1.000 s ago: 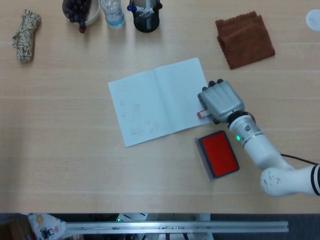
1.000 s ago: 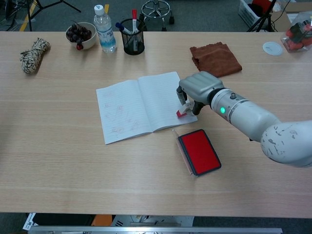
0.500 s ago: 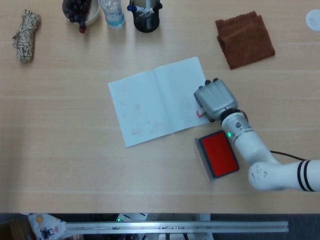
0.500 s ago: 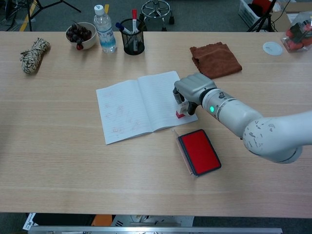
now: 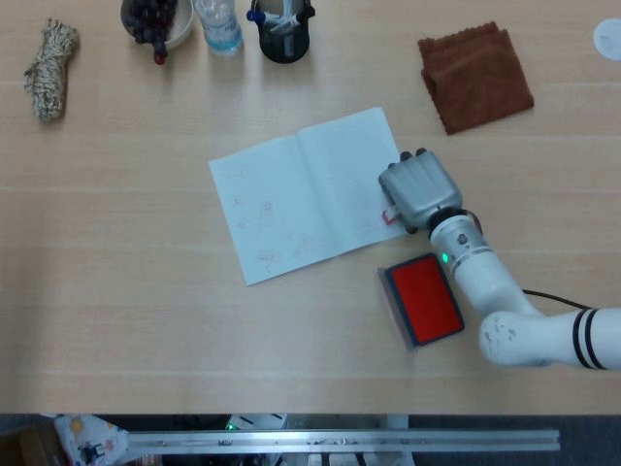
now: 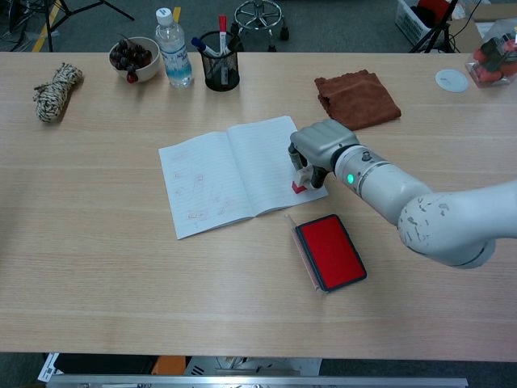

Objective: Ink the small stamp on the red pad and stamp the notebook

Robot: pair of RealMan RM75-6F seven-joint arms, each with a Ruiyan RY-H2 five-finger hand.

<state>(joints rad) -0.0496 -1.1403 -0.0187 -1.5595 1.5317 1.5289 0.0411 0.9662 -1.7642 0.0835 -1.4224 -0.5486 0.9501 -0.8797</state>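
Note:
The open notebook (image 5: 306, 194) (image 6: 234, 174) lies mid-table with faint stamp marks on its left page. My right hand (image 5: 418, 190) (image 6: 321, 147) is at the right page's lower right corner, holding the small stamp (image 6: 299, 184) (image 5: 389, 216). The stamp's red base touches the page near its edge. The red ink pad (image 5: 424, 298) (image 6: 329, 251) lies open just in front of the notebook's right corner, its lid folded out to the left. My left hand is not visible in either view.
A brown cloth (image 5: 474, 75) (image 6: 356, 98) lies behind my right hand. Along the far edge stand a pen holder (image 6: 220, 61), a water bottle (image 6: 173, 48) and a bowl of dark fruit (image 6: 134, 56). A rope bundle (image 6: 56, 91) lies at the far left.
My right hand moved slightly left onto the right page's corner and lowered the stamp to the paper. The notebook shifted a little.

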